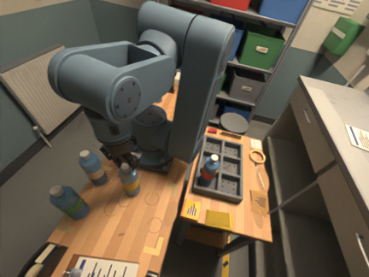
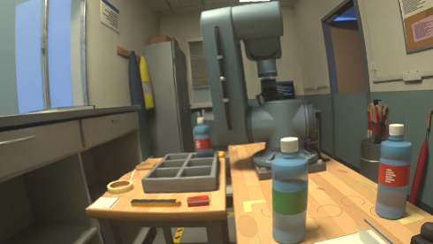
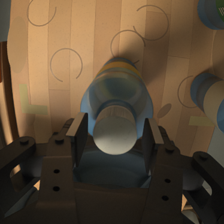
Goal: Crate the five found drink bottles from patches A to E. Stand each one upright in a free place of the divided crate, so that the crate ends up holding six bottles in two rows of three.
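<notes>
The yellow-banded bottle [image 1: 130, 179] stands upright on the wooden bench, its grey cap [image 3: 115, 130] between my fingers. My gripper [image 1: 124, 161] is lowered over its neck, open and holding nothing. A bottle with a cream band [image 1: 92, 167] stands to its left. A green-banded bottle [image 1: 68, 201] stands nearer the bench's front edge. From the second side camera my gripper shows below the arm. A red-banded bottle [image 2: 393, 171] stands on the bench's far right. The grey divided crate [image 1: 220, 167] sits on the side table. It holds one red-banded bottle [image 1: 209, 170] upright in a near corner cell.
On the bench rises my arm's base [image 1: 151, 141], and behind the bench a shelf unit with bins [image 1: 256, 42]. A tape roll [image 1: 257, 156], yellow pad [image 1: 218, 219] and small blocks lie around the crate. A cabinet with drawers [image 1: 333, 141] stands to the right. Circle marks dot the bench.
</notes>
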